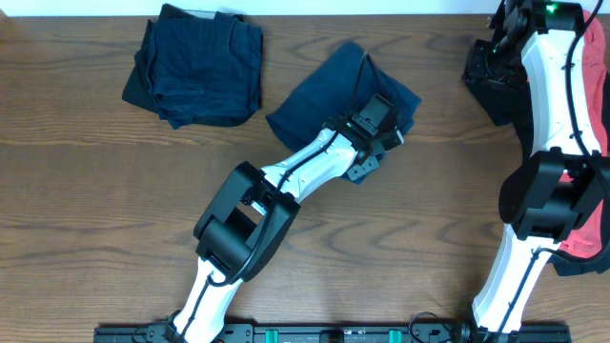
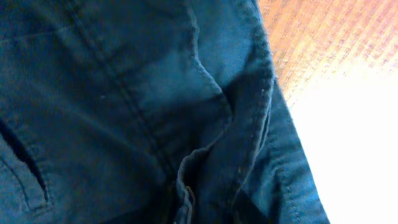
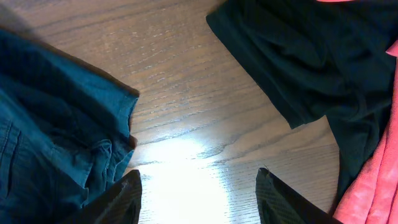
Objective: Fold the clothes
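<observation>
A dark blue garment (image 1: 324, 90) lies crumpled at the middle back of the table. My left gripper (image 1: 374, 157) rests on its right lower edge. In the left wrist view the blue cloth (image 2: 124, 93) fills most of the frame and bunches up where the jaws are, hiding the fingers, but the gripper is slightly open. My right gripper (image 3: 199, 193) is open and empty above bare wood, between the blue garment (image 3: 50, 137) and a black garment (image 3: 298, 56). In the overhead view it sits at the far right back (image 1: 481, 67).
A folded stack of dark blue clothes (image 1: 195, 67) lies at the back left. A black garment (image 1: 496, 100) and a pink garment (image 1: 593, 229) lie along the right edge, and the pink one also shows in the right wrist view (image 3: 373, 186). The wooden table (image 1: 114, 210) shows elsewhere.
</observation>
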